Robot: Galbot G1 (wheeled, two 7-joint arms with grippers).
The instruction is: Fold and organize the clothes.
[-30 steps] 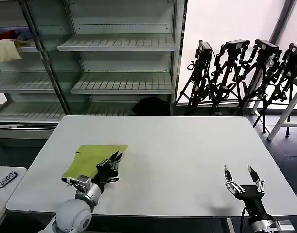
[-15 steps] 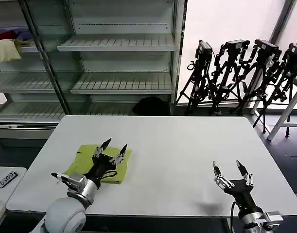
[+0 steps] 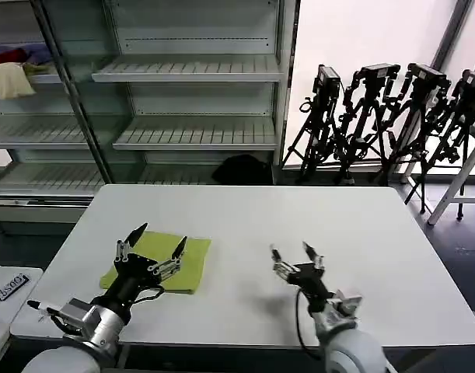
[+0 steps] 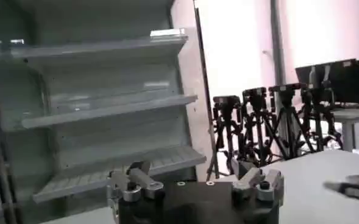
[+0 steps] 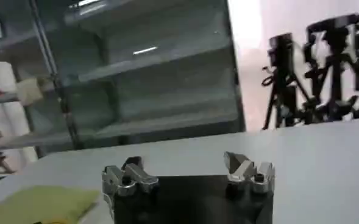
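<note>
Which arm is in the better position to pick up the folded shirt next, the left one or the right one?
Probably the right. The left gripper hangs open high over the folded T-shirt, while the right gripper, also open, is moving toward it from the table's middle.

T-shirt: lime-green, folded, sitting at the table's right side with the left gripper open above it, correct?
Not quite. The head view shows the folded lime-green T-shirt on the left side of the white table, not the right. The rest holds: the left gripper hovers open above it. The right gripper is also open, over bare tabletop near the middle.
</note>
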